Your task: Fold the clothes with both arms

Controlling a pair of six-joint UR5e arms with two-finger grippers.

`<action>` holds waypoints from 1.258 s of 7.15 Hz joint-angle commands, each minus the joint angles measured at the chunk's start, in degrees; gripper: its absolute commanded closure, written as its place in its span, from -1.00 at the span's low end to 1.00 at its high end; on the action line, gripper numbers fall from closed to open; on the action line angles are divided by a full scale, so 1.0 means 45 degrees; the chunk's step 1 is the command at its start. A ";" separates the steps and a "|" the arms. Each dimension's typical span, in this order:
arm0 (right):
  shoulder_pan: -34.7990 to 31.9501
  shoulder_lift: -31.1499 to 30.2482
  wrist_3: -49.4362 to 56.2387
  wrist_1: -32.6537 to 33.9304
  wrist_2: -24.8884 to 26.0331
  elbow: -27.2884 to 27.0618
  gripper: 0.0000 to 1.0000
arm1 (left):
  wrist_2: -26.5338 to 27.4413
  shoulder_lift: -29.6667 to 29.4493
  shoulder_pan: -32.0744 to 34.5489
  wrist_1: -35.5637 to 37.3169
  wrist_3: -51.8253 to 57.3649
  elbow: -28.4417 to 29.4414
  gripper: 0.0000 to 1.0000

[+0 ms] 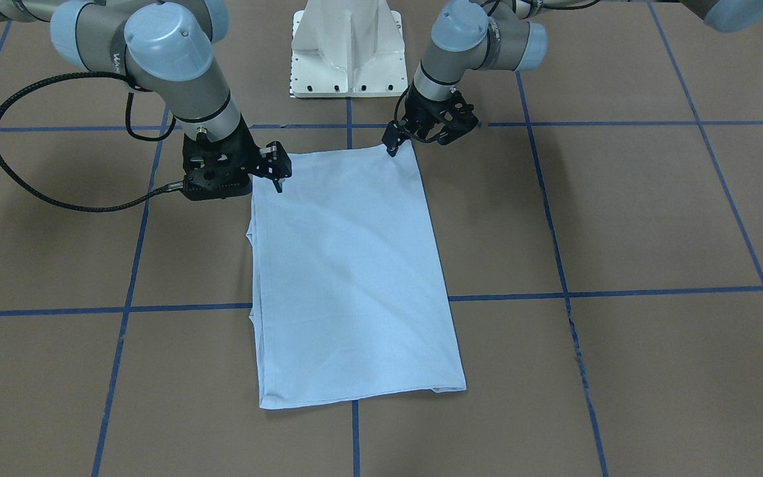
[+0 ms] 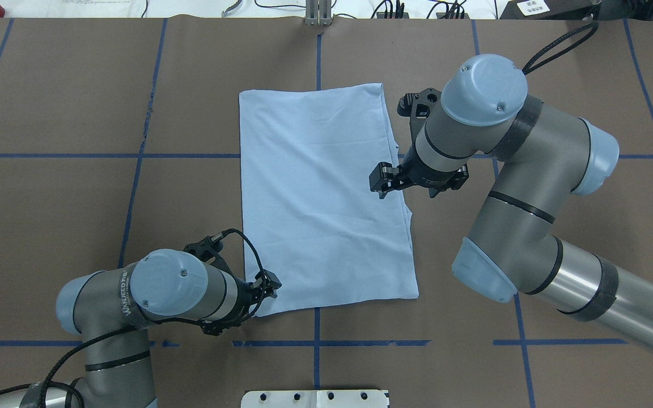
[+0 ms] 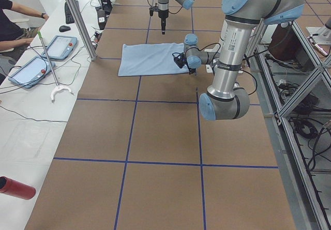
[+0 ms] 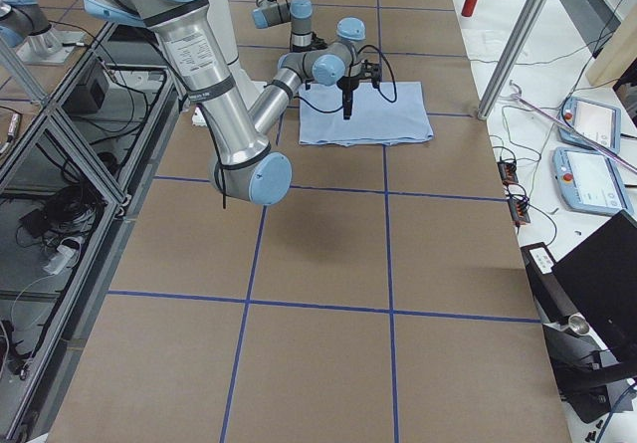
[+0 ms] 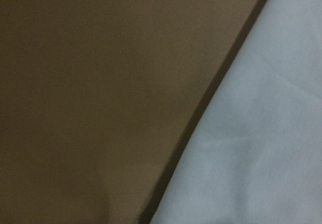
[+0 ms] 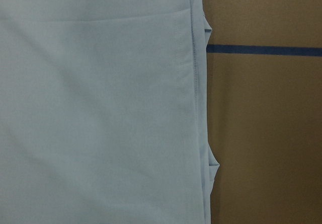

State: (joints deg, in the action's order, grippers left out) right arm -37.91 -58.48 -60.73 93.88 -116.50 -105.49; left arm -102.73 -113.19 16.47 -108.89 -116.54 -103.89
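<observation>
Front view first: the T-shirt (image 1: 348, 265) is folded to a long, narrow panel in the middle of the table (image 1: 653, 218). One short edge faces the robot's edge of the table, and the print is out of sight. The left gripper (image 1: 395, 147) is tipped down onto the shirt's robot-side corner, a fingertip touching the cloth. The claw is parted, not pinching there. The right gripper (image 1: 277, 171) is by the opposite robot-side corner, fingers looking spread with nothing between them. My read is that they're lining up to take that short edge and carry it across for the next fold.

Overhead: the left gripper (image 2: 267, 285) is low at its corner. The right gripper (image 2: 383, 182) shows over the long right edge, and I'd put that offset down to its height.

From the left end, the near arm crouches at the shirt and the far one hangs well above.

From the right end, the near arm's claw points straight down over the cloth.

Left wrist: dim and very close, just the cloth edge against the table, so it's nearly down.

Right wrist: a stitched hem, layered folds peeking out and a blue tape line (image 6: 264, 50), seen from higher up. It looks like a good spot to check the stacked layers before gripping.
</observation>
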 commanded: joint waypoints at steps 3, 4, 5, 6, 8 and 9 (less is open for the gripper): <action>0.0007 0.0007 -0.0001 -0.0003 0.0010 0.0004 -1.00 | 0.0036 -0.0199 -0.0223 0.0429 -0.0235 0.0020 -0.20; 0.0007 0.0007 0.0018 -0.0003 -0.0010 0.0004 -1.00 | 0.0036 -0.0238 -0.0223 0.0429 -0.0235 0.0020 -0.03; 0.0007 0.0007 0.0019 -0.0003 -0.0010 0.0004 -1.00 | 0.0036 -0.0238 -0.0223 0.0429 -0.0235 0.0020 0.00; 0.0007 -0.0012 0.0019 -0.0003 -0.0010 0.0004 -1.00 | 0.0036 -0.0238 -0.0223 0.0429 -0.0235 0.0020 0.00; 0.0007 -0.0012 0.0019 -0.0003 -0.0010 0.0023 -1.00 | 0.0036 -0.0296 -0.0223 0.0429 -0.0235 0.0039 0.06; 0.0007 -0.0012 0.0019 0.0017 -0.0010 0.0023 -1.00 | 0.0056 -0.0278 -0.0185 0.0429 -0.0235 0.0040 0.07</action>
State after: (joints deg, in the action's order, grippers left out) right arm -37.88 -58.53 -60.65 93.89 -116.54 -105.41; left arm -102.55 -114.42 15.50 -106.96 -117.60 -103.74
